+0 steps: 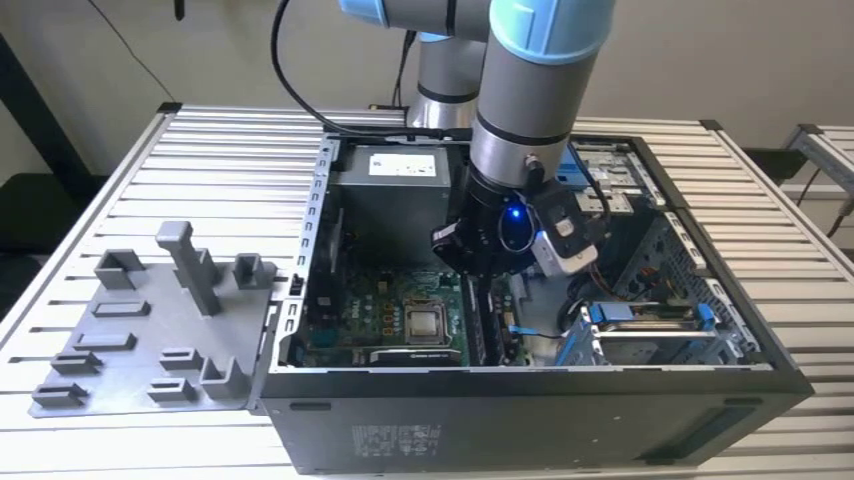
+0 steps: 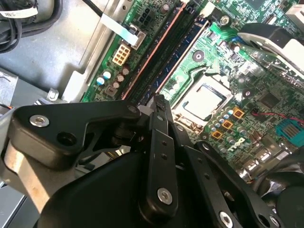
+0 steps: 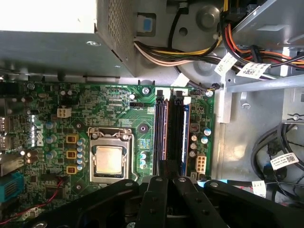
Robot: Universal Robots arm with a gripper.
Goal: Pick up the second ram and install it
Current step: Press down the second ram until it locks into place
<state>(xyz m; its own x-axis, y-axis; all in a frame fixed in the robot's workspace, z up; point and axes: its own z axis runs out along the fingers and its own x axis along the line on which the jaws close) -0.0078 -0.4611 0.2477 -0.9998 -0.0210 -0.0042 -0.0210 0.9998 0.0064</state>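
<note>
A robotics lab or test workshop, by the look of it: an opened computer case (image 1: 534, 400) lies on a slatted metal tabletop (image 1: 107, 200), beside a grey fixture plate (image 1: 134, 340) of holder blocks.

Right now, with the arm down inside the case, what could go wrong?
The gripper hangs close over the memory slots; a sideways drift could strike the processor socket on one side or the small capacitors on the other. Alignment with a slot cannot be told, so pressing down might jam or bend something.

arm (image 1: 527, 90) crowding open case (image 1: 747, 330), cables (image 3: 223, 47) alongside
</note>
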